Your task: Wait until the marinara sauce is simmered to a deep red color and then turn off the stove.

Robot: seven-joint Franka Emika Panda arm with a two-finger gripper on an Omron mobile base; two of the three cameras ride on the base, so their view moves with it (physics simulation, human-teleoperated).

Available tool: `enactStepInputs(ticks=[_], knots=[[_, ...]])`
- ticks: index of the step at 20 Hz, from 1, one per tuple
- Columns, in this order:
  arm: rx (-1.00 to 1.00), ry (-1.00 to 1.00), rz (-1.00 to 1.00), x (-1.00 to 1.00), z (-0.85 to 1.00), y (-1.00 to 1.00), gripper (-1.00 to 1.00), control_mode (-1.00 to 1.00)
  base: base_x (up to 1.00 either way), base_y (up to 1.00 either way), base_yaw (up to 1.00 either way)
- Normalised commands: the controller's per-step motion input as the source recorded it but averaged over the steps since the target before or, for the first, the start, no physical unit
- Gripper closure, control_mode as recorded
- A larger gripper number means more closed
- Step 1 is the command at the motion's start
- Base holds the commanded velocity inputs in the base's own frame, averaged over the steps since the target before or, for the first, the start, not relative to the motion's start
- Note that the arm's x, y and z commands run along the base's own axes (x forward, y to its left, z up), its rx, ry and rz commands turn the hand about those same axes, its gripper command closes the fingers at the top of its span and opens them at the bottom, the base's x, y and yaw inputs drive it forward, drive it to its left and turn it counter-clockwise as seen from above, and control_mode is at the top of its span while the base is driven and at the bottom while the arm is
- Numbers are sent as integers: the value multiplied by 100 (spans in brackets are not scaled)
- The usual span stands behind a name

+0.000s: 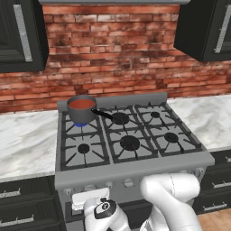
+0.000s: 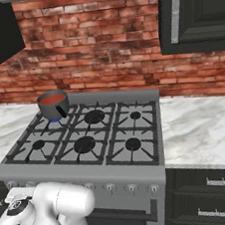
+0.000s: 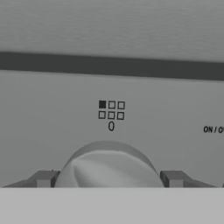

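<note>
The marinara sauce point(image 1: 81, 103) point(image 2: 52, 99) is a smooth red disc inside a grey saucepan point(image 1: 81, 113) with a black handle. The pan sits on the rear left burner of the stove point(image 1: 131, 168) point(image 2: 117, 173), with a small blue flame point(image 1: 81, 123) under it. In the hand view my gripper point(image 3: 109, 178) is open. Its fingertips point(image 3: 43, 178) stand on either side of a round grey knob point(image 3: 109, 164) on the stove's front panel. Above that knob a six-square diagram point(image 3: 111, 110) has its top left square filled, with a "0" below.
White marble counters point(image 1: 27, 140) point(image 2: 201, 123) flank the stove, with a brick wall behind. Dark cabinets point(image 1: 20, 34) point(image 2: 194, 11) hang above both sides, and dark drawers point(image 2: 216, 196) run below. The other burners carry nothing. My white arm point(image 1: 171, 198) crowds the stove's front.
</note>
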Motion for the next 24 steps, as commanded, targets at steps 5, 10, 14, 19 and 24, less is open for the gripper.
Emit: enactStepInputs(ticks=[5, 10, 14, 19, 24], knots=[[0, 0, 0, 0, 0, 0, 100, -100, 0, 0, 0], [0, 0, 0, 0, 0, 0, 100, -100, 0, 0, 0], [0, 0, 0, 0, 0, 0, 100, -100, 0, 0, 0], [0, 0, 0, 0, 0, 0, 100, -100, 0, 0, 0], [0, 0, 0, 0, 0, 0, 100, -100, 0, 0, 0]])
